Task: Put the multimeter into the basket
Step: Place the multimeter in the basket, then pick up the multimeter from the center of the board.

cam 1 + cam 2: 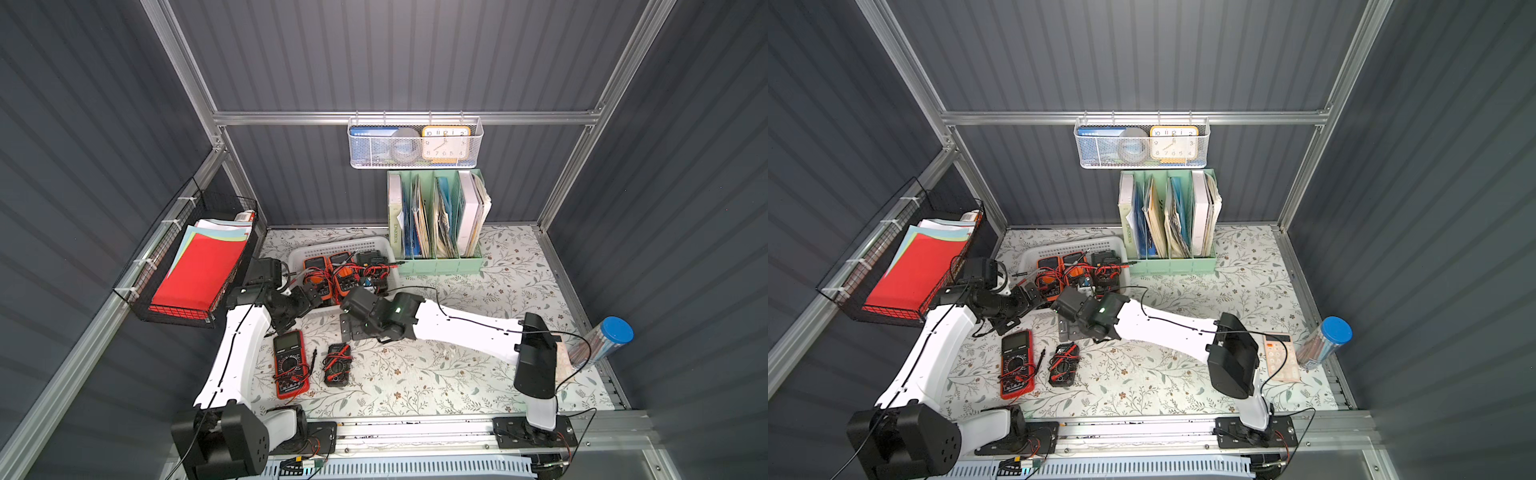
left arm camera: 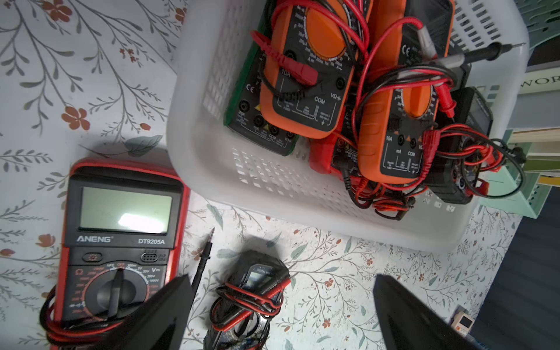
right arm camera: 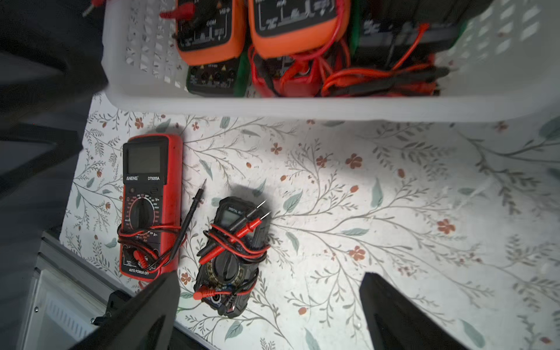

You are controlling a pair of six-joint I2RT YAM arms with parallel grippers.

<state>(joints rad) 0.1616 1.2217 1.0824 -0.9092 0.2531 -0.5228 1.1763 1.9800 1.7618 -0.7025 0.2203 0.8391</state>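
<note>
As it lies, the red multimeter (image 1: 291,363) points lengthwise toward the basket (image 1: 336,245).

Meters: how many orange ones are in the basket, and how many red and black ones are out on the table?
Orange meters in basket: 2
Red meter on table: 1
Black meter on table: 1
Total: 4

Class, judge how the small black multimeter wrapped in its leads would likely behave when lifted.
The small black multimeter looks rigid, so it probably will not flex. Its test leads are wound loosely, ends poking free, so they may slip or snag. Lying flat, it seems unlikely to roll.
</note>
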